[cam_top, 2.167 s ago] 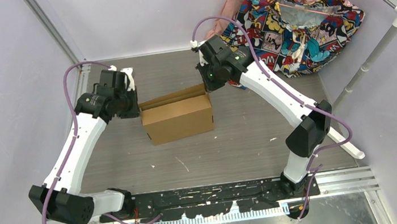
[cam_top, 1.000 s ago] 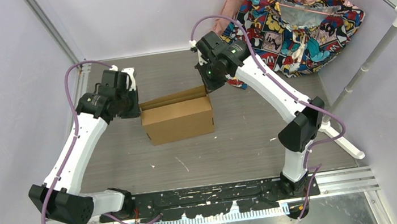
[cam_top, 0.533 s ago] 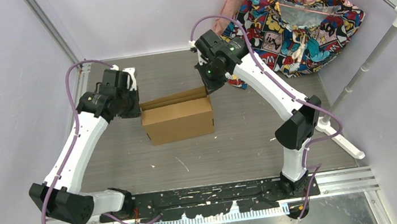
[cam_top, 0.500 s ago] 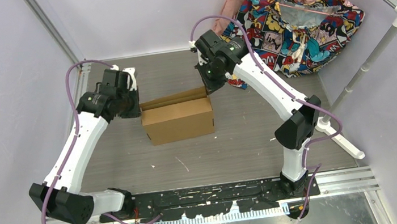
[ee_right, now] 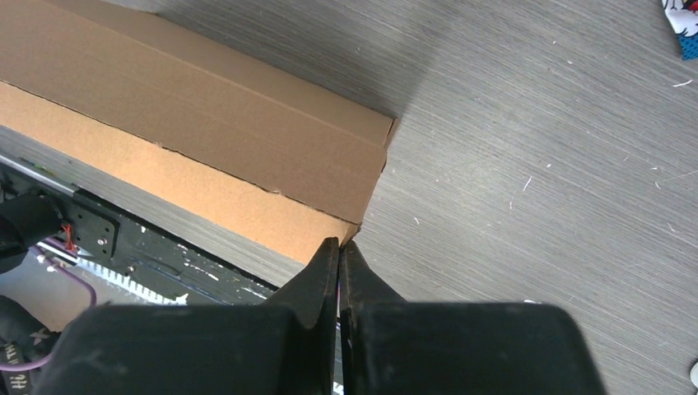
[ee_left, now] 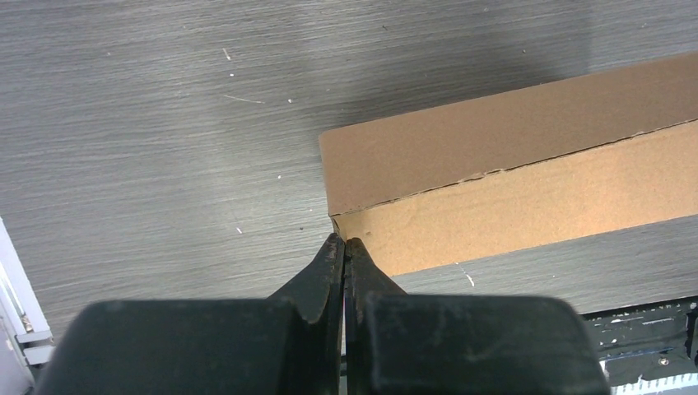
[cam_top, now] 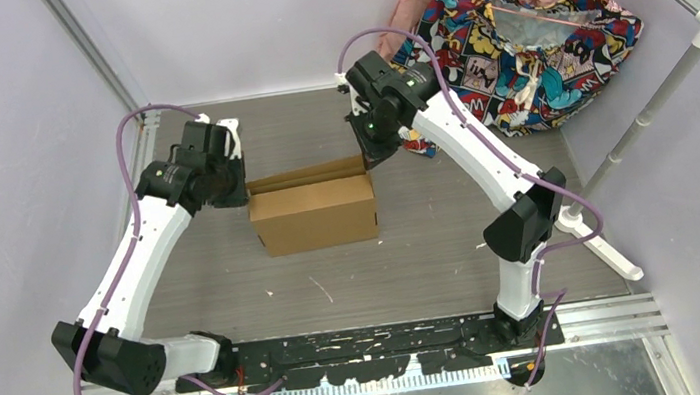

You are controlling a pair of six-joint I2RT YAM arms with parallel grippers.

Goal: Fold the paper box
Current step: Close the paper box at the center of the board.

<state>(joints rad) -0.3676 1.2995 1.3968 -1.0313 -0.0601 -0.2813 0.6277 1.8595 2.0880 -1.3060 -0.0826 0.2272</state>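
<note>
Roughly mid-table: paper box point(cam_top: 314, 214), shallow brown carton, long axis 9-to-3 o'clock in top view, slightly tilted. Left gripper point(ee_left: 339, 247) at box's 10 o'clock corner, fingers pinched together, holding nothing, tips at corner edge. Right gripper point(ee_right: 337, 247) at 2 o'clock corner, likewise pinched, empty. Arms equally near, one per end. Contact or hairline gap: cannot tell. Table point(cam_top: 413, 250) surface free at box's 6 o'clock side, room to push toward bases. Comic-print cloth point(cam_top: 529, 45) at 1 o'clock, well apart.

On my grey table point(cam_top: 432, 238) I see the paper box point(cam_top: 313, 212) lying between the left gripper point(cam_top: 244, 190) and right gripper point(cam_top: 364, 158). A comic-print cloth point(cam_top: 529, 45) hangs beyond the right one.
</note>
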